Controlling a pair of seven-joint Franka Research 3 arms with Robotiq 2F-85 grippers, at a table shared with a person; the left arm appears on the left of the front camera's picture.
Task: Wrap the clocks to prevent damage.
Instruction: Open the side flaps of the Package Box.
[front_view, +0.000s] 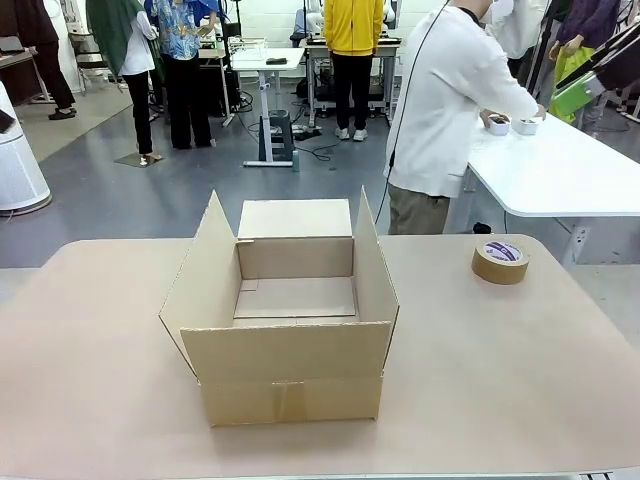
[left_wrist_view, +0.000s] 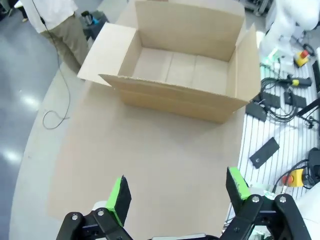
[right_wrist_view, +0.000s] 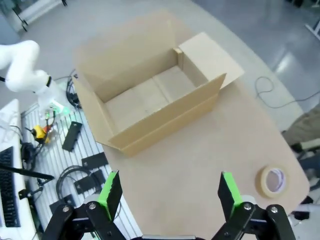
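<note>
The clocks are out of view. An open cardboard box (front_view: 285, 340) stands in the middle of the table with its flaps up and nothing inside; it also shows as the box (left_wrist_view: 182, 70) and the box (right_wrist_view: 150, 100) in the wrist views. My left gripper (left_wrist_view: 177, 192) hangs open high above the bare tabletop, well short of the box. My right gripper (right_wrist_view: 167, 192) is open too, high up to the right of both the box and a roll of brown tape (right_wrist_view: 273, 180).
The tape roll (front_view: 500, 261) lies flat at the table's far right. A person in a white top (front_view: 440, 110) stands past the far edge, turned to a white table (front_view: 560, 165). Cables and control boxes (left_wrist_view: 280, 105) lie beside the table on the robot's side.
</note>
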